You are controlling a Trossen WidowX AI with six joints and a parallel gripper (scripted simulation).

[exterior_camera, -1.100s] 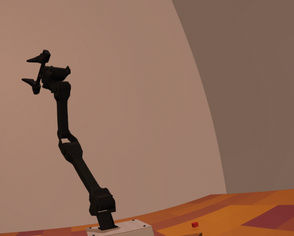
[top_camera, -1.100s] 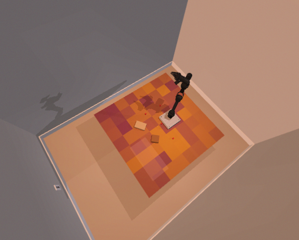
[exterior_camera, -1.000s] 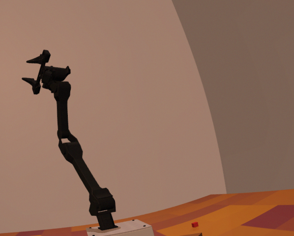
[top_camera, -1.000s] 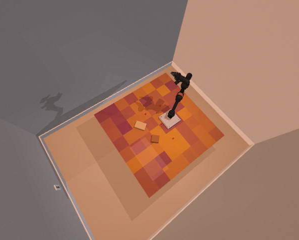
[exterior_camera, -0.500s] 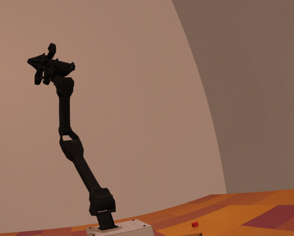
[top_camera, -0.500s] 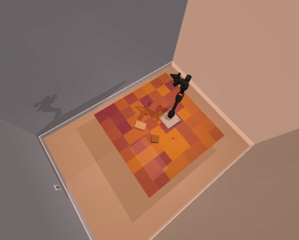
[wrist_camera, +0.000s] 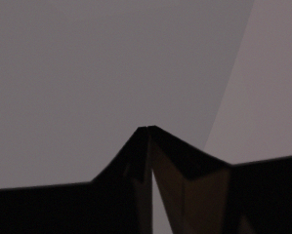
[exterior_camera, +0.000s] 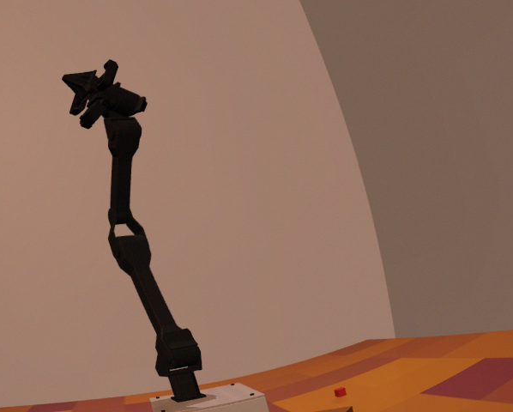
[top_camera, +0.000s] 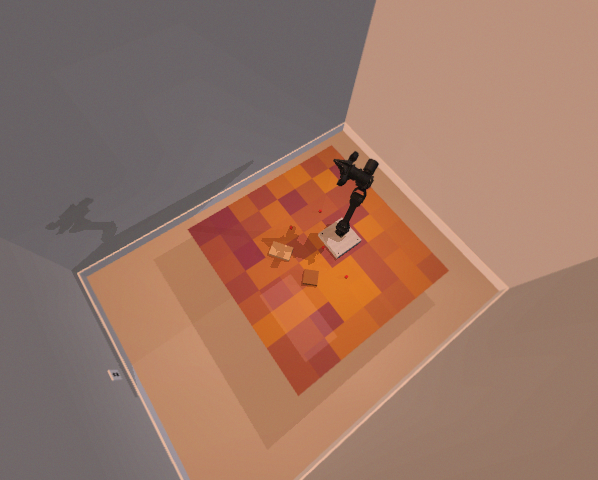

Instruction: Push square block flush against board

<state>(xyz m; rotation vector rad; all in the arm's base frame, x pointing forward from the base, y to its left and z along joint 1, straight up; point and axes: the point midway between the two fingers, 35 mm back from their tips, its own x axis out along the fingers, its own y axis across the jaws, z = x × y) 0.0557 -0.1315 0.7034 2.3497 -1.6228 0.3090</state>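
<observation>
High above floor, gripper (exterior_camera: 77, 95) pressed together, empty; block (top_camera: 310, 277) and board (top_camera: 280, 251) well apart; steep descent risks off-centre shove, block twisting.

Bare test enclosure, not a lived-in room. Plain flat walls meet at sharp corners: grey wall (top_camera: 134, 77) ahead of the closed gripper (top_camera: 337, 163), tan wall (top_camera: 485, 103) behind it. Far below the gripper, a tan floor (top_camera: 185, 392) edged by a low pale rim (top_camera: 149, 413) carries a patchwork mat (top_camera: 340, 289) of orange and maroon squares. The lone black arm (exterior_camera: 123, 186) stands on a pale base plate (top_camera: 355, 242) bolted onto that mat. No furniture, only small red markers (exterior_camera: 340, 391).
</observation>
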